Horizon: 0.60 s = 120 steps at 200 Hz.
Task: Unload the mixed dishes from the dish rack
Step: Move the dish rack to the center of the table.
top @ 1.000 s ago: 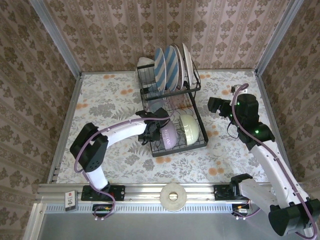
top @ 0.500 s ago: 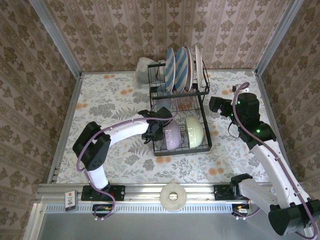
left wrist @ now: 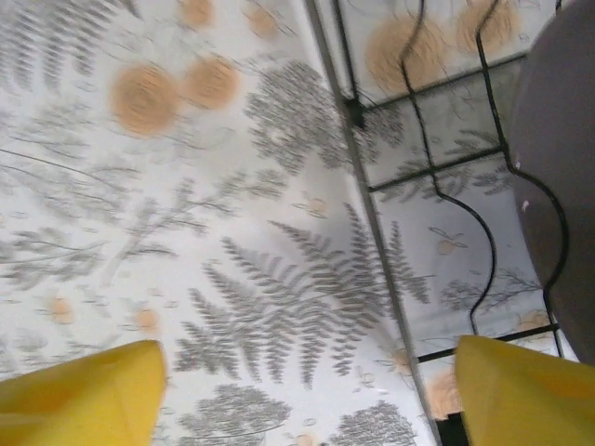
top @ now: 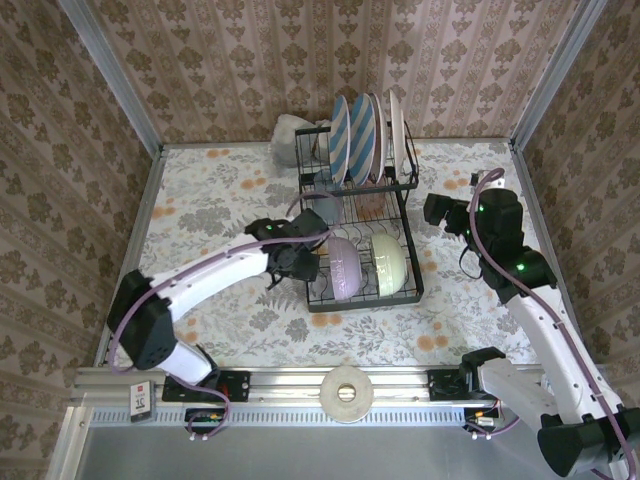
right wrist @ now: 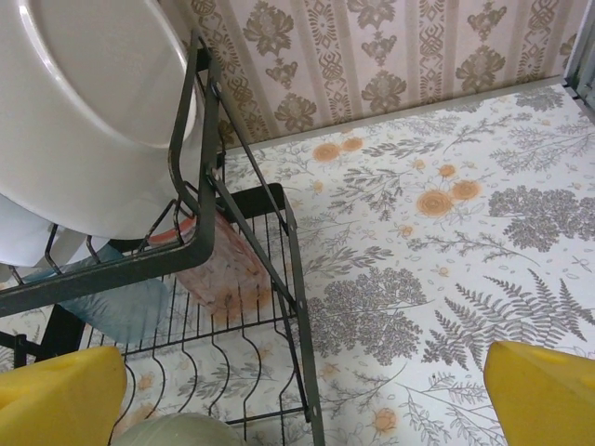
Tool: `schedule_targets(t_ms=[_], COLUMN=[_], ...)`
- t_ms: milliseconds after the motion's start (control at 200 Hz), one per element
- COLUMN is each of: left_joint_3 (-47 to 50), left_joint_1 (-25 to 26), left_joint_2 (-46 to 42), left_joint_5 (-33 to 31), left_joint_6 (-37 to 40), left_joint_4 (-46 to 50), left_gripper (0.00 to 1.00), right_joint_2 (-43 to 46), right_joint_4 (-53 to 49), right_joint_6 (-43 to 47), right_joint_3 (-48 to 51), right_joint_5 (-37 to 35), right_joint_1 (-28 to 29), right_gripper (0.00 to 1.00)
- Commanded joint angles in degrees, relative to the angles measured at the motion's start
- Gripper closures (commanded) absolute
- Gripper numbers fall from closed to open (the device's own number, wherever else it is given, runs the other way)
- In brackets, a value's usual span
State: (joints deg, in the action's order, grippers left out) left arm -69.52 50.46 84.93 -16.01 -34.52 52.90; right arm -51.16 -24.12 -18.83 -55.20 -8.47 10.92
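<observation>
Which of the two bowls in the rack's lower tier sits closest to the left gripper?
The lavender bowl: it stands right beside the left gripper, while the pale green bowl sits beyond it, farther to the right.
</observation>
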Motion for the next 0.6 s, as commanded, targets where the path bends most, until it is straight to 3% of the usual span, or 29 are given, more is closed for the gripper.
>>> schedule_targets(t_ms=[0, 40, 140, 315, 435, 595], left_joint_3=[-3.7, -5.1, -8.3, -13.6, -16.1, -25.9], left_joint_1=[-0.9, -1.0, -1.1, -1.4, -1.5, -1.8], left_joint_2=[-5.0, -6.5, -10.1, -12.0, -9.8, -1.3], left_joint_5=[-7.4, -8.9, -9.8, -4.1, -0.8, 0.5], left_joint_6=[3.5, 5.1, 9.9, 17.3, 21.2, 22.6], left_joint_4=[5.9, 6.0, 2.6, -10.8, -20.6, -22.1], left_gripper=[0.06, 0.0, 0.0, 0.0, 0.02, 0.11], right_joint_2=[0.9, 1.0, 1.6, 4.0, 5.9, 7.1], right_joint_4=[-1.8, -1.9, -2.7, -2.8, -3.2, -5.5], right_joint_6=[-0.6, -0.6, -0.7, -2.0, -3.1, -3.6], right_joint_3=[-0.8, -1.1, -1.9, -3.1, -4.2, -5.7], right_joint_5=[-0.5, 0.5, 4.1, 12.1, 14.8, 17.1], right_joint_1=[0.3, 0.3, 0.4, 0.4, 0.4, 0.4], right_gripper=[0.0, 0.0, 0.0, 0.0, 0.0, 0.0])
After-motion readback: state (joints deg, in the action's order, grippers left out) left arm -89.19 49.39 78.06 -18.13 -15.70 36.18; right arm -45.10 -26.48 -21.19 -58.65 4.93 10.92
